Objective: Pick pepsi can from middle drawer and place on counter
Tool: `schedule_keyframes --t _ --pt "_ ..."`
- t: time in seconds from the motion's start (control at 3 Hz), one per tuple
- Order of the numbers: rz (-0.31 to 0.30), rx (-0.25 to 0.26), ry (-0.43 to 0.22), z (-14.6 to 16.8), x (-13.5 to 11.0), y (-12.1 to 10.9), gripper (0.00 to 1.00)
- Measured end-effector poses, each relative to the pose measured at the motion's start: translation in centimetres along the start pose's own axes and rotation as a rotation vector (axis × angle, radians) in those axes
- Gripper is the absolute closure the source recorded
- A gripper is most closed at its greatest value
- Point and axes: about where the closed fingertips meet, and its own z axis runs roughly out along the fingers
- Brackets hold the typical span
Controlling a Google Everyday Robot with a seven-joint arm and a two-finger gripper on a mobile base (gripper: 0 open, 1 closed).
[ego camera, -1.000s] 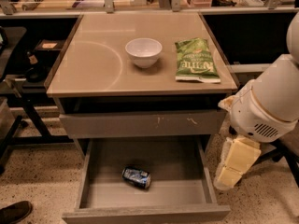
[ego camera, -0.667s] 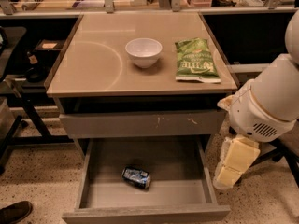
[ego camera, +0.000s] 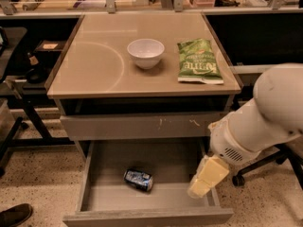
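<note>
There, the pepsi can (ego camera: 138, 179) lies on its side in the open middle drawer (ego camera: 170, 163), left of centre; the claw (ego camera: 207, 178) hangs by the drawer's right wall, apart from the can; spread or pressed together, I cannot tell; a white bowl (ego camera: 145, 52) sits on the bench (ego camera: 94, 70).

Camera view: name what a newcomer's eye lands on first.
The big white arm fills the right side, its gripper hanging over the right end of the open middle drawer. In that drawer the pepsi can lies on its side, left of the gripper and apart from it. On the counter above sit a white bowl and a green chip bag.
</note>
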Motion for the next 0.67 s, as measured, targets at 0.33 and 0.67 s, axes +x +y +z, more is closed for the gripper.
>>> schedule_keyframes --t 0.33,0.67 --pt "0.071 0.006 -0.025 4.2 -0.44 -0.83 0.0" --pt "0.071 0.006 -0.025 4.21 -0.43 -0.82 0.0"
